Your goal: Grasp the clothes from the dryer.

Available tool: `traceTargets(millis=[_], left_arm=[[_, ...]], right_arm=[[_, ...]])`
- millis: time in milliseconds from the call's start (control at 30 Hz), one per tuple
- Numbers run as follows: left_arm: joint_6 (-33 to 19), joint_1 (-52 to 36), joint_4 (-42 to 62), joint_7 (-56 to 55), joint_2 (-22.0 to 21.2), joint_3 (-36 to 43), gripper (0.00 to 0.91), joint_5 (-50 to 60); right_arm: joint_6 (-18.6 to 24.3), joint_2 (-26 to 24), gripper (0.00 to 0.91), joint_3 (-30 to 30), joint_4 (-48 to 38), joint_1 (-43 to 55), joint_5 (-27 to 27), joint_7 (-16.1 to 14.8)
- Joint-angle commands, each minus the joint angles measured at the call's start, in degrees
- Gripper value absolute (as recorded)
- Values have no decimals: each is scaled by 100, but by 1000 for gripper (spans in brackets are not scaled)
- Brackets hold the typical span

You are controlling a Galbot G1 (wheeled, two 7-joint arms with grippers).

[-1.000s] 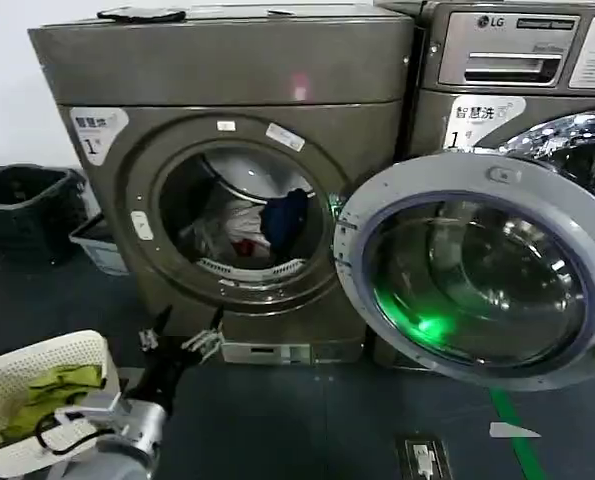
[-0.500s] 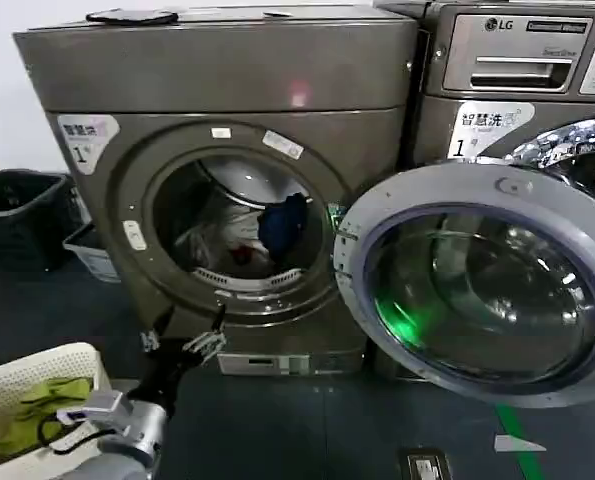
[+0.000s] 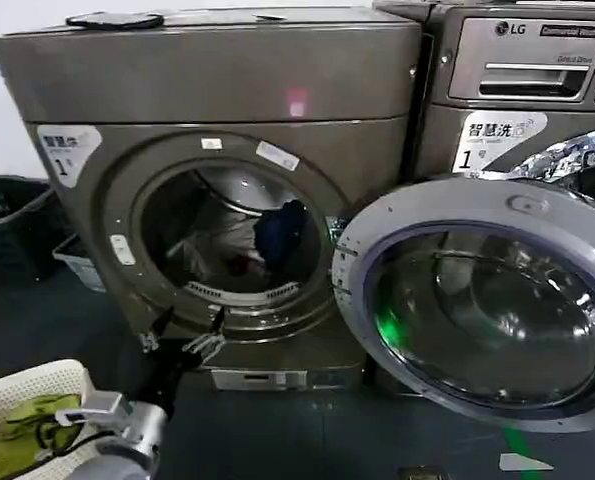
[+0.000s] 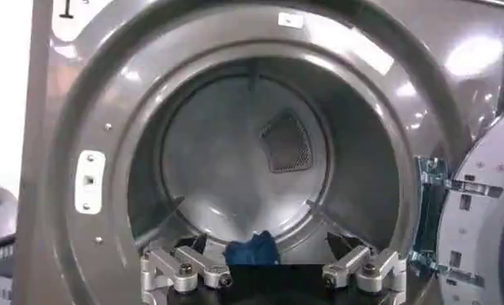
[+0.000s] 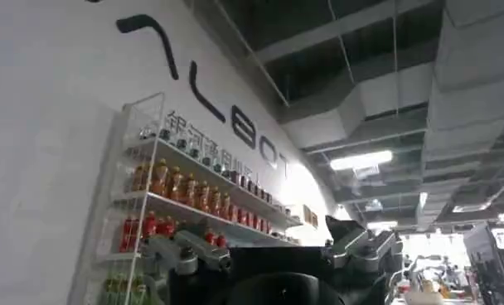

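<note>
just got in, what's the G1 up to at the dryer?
It is going for the clothes inside the dryer, whose door hangs open to the right. The left pincer is open and empty, held low in front of the porthole at about its bottom rim, not yet inside the drum. Nothing is grasped so far: the white, navy and red pieces lie in the drum. The right pincer is off the job, open and pointing up toward the ceiling.

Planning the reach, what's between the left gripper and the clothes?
In the head view, the porthole's lower rim lies between the open left gripper and the clothes in the dryer.
</note>
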Motion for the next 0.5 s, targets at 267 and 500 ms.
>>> traceTargets(millis=[267,500], left_arm=[[4,-16,25,-1,-4,21,907,9],[4,5,4,-4,20,16,907,13]], right_arm=[[0,3,907,-18,6,13,-1,2],[-4,10,907,-50,39,30,0,1]])
